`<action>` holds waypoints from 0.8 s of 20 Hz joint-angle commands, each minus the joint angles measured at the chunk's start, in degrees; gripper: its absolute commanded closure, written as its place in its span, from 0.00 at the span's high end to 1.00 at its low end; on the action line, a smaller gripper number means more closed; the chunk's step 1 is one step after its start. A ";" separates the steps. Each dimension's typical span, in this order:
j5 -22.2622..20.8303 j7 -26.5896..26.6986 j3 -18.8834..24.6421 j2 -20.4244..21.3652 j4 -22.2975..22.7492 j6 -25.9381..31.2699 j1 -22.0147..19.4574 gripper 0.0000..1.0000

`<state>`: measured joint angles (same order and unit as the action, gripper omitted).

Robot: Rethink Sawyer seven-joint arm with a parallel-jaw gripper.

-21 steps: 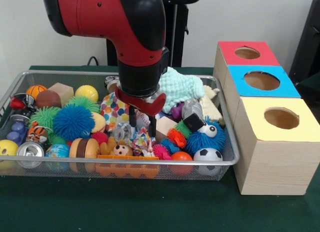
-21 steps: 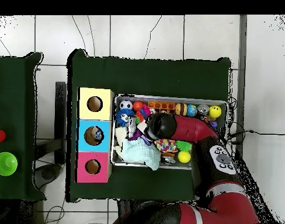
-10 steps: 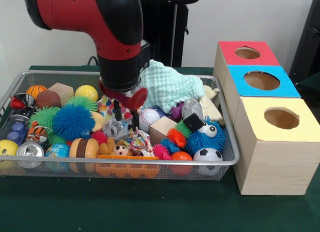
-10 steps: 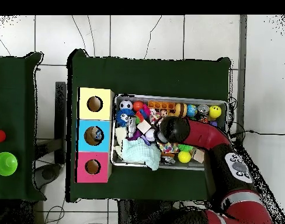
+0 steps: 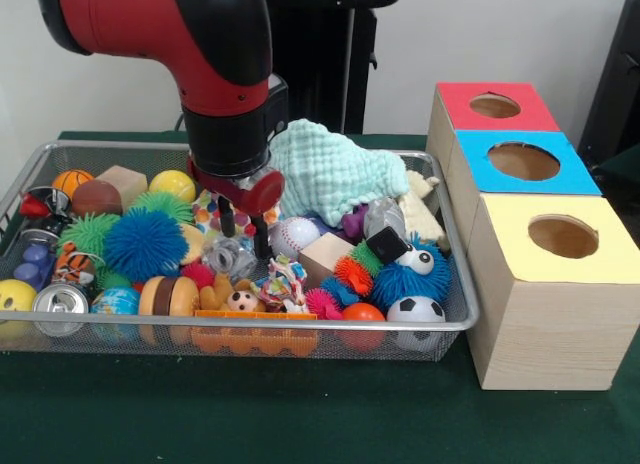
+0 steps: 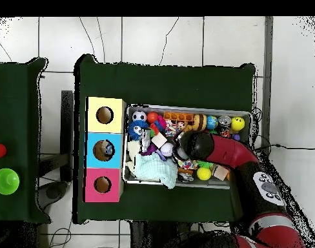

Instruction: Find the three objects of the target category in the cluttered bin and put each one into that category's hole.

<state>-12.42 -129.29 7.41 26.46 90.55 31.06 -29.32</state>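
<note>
My gripper (image 5: 245, 228) hangs open and empty over the middle-left of the wire bin (image 5: 250, 325). Its two black fingers (image 5: 228, 220) stand just above a crinkled silver toy (image 5: 232, 256). A baseball (image 5: 298, 232) and a wooden cube (image 5: 326, 254) lie just to its right. A polka-dot cloth (image 5: 208, 212) lies to the left, behind the fingers. A mint knitted cloth (image 5: 335, 174) is heaped at the back. Three hole boxes stand beside the bin: red (image 5: 497, 106), blue (image 5: 523, 161), yellow (image 5: 563, 236). In the overhead view the arm's head (image 6: 193, 145) hides the gripper.
The bin is packed: a blue spiky ball (image 5: 147, 244), yellow ball (image 5: 173, 186), can (image 5: 60, 302), burger toy (image 5: 168, 296), blue furry monster (image 5: 410, 274), soccer ball (image 5: 416, 310), orange ball (image 5: 362, 314). In the overhead view the boxes are yellow (image 6: 105, 115), blue (image 6: 104, 150) and red (image 6: 102, 185).
The arm has swung left across the bin and risen a little, away from the colourful cloth near the front. The fingers stay apart and carry nothing.
</note>
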 commanded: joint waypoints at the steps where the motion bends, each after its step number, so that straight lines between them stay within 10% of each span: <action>1: -2.26 0.05 2.95 -1.85 2.43 -4.80 0.18 1.00; 5: -2.72 -0.66 2.06 -1.75 2.68 -5.74 1.01 1.00; 6: -2.59 -0.31 2.44 -1.81 3.08 -6.11 0.69 0.00; 16: -1.75 -2.17 0.86 -2.20 2.35 -6.10 2.12 0.00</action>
<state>-12.42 -129.29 7.39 26.33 90.91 28.15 -27.77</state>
